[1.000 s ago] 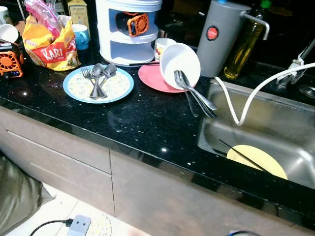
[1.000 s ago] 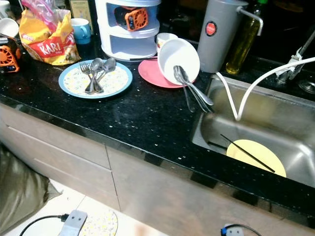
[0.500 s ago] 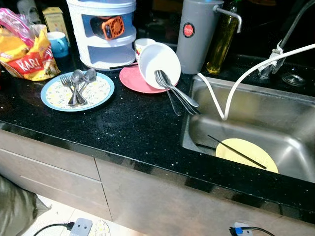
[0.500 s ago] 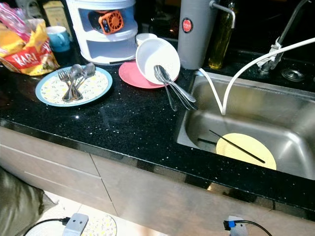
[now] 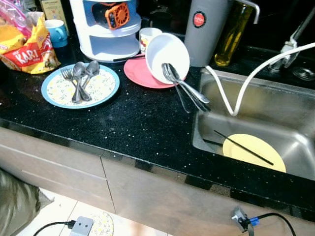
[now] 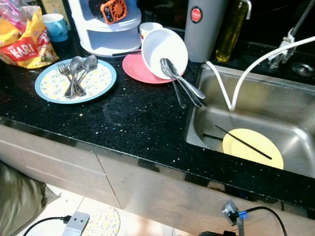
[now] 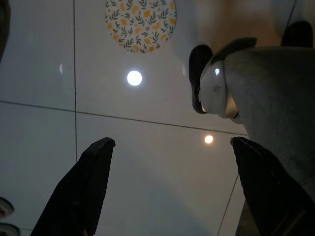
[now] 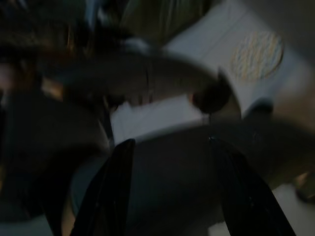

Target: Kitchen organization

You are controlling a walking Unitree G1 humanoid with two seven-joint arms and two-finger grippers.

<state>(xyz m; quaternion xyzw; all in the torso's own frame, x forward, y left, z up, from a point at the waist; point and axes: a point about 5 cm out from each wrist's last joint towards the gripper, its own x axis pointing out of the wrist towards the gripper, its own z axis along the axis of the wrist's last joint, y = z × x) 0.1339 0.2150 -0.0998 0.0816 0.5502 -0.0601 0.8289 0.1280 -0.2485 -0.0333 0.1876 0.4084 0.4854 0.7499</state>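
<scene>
On the black counter, largest first:
Counter [image 5: 133, 123]: black speckled stone over grey drawer fronts.
Sink [image 5: 295, 118]: steel, set into the counter's right end; a white hose [image 5: 246, 93] loops into it.
Yellow plate [image 5: 253, 152]: flat on the sink floor, a black chopstick [image 5: 243, 147] lying across it.
White unit [image 5: 110, 27]: tiered, at the back, an orange fan [image 5: 117, 14] inside.
Grey flask [image 5: 206, 29]: upright behind the sink corner, an oil bottle [image 5: 231, 37] just beside it.
Snack bag [image 5: 24, 44]: yellow, far left, near a blue mug [image 5: 58, 32].
Blue plate [image 5: 106, 93]: patterned, holding a fork and spoons [image 5: 81, 78].
Pink plate [image 5: 140, 73]: beside the blue one, under a white bowl [image 5: 167, 56] tipped on its side.
Bowl cutlery [image 5: 189, 93]: spilling out toward the sink edge.
Left gripper [image 7: 172, 182]: hangs over pale floor tile, fingers spread wide.
Right gripper [image 8: 172, 196]: dim and blurred, fingers apart.
</scene>
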